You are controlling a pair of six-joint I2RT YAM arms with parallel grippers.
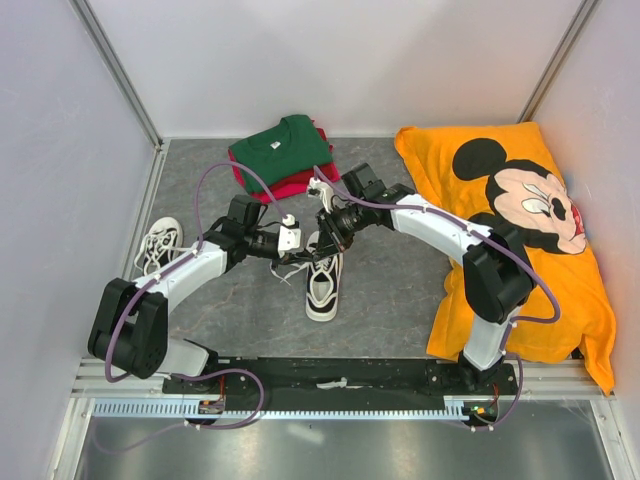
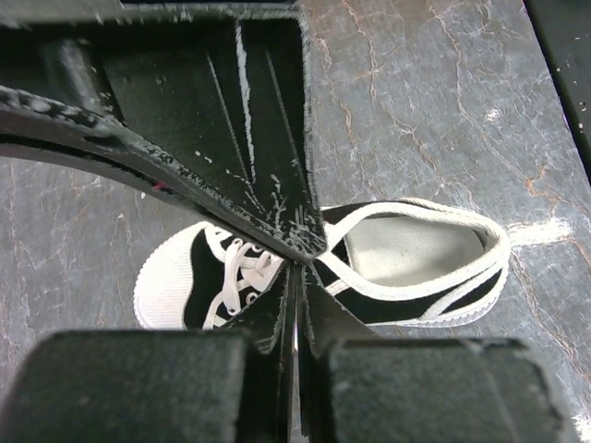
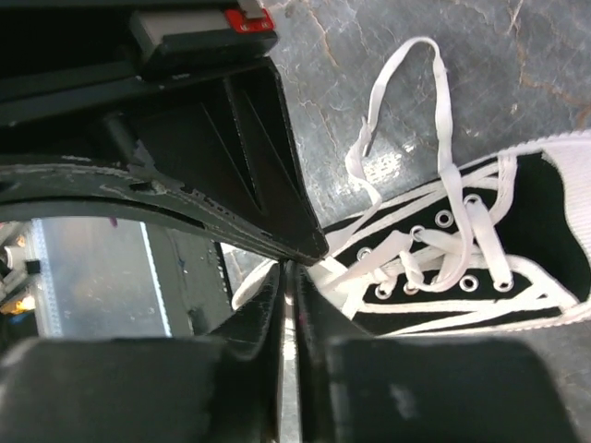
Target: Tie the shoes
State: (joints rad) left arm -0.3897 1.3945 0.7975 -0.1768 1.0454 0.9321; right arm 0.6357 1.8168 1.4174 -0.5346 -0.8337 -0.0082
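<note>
One white-and-dark sneaker [image 1: 323,280] lies mid-table, heel toward the near edge, with its laces untied and spread out to the left. It also shows in the left wrist view [image 2: 406,254] and the right wrist view [image 3: 517,221]. The second sneaker [image 1: 158,245] lies apart by the left wall. My left gripper [image 1: 296,243] [image 2: 297,268] and right gripper [image 1: 322,232] [image 3: 288,266] hover close together above the shoe's tongue end. Both are shut, each with a white lace running into its tips. Another lace end [image 3: 434,83] loops loose on the table.
Folded green shirt [image 1: 280,150] on a red shirt [image 1: 290,185] lies just behind the grippers. A large orange Mickey Mouse cloth [image 1: 520,210] covers the right side. Enclosure walls stand left, back and right. The black mounting rail [image 1: 330,375] runs along the near edge.
</note>
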